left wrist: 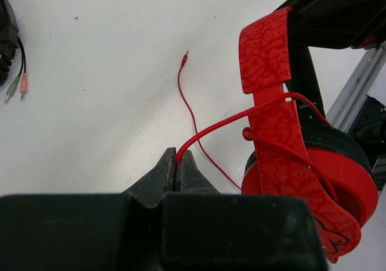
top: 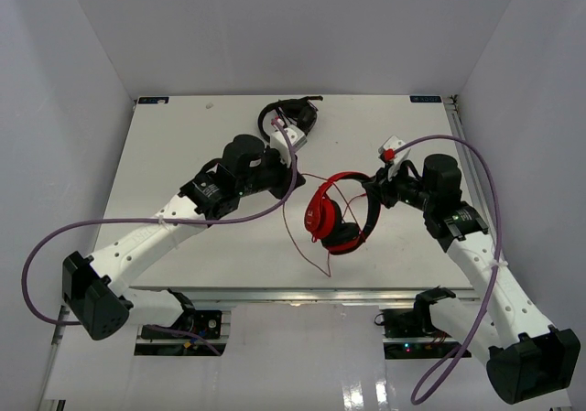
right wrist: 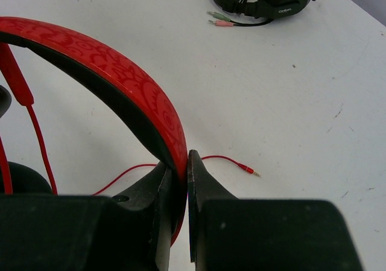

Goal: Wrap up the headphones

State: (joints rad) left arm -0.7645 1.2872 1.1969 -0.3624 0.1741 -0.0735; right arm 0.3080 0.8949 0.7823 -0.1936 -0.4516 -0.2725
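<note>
the red headphones [top: 334, 214] sit near the middle of the white table [top: 183, 136], a little right of centre, between the two arms. the right gripper [top: 374, 189] is clamped on them: from its wrist camera the fingers [right wrist: 202, 186] are pressed onto the patterned red headband with its black lining, one on each side of the band. the band arches up and away to the left from that grip. i can't tell whether the lower ear cup rests on the table or hangs just above it. the left gripper [left wrist: 178, 159] is closed tight, pinching the red cable [left wrist: 211, 126] between its tips. from there the cable runs up and right, across the outer face of the headband just above the red ear cup. a slack length trails over the table, ending in a small red plug [left wrist: 185, 55] lying flat, also seen beyond the right gripper [right wrist: 248, 169]. at the far edge of the table lie black headphones [top: 291, 116], with green and pink plugs [right wrist: 220, 19] beside them, well apart from the red pair.
</note>
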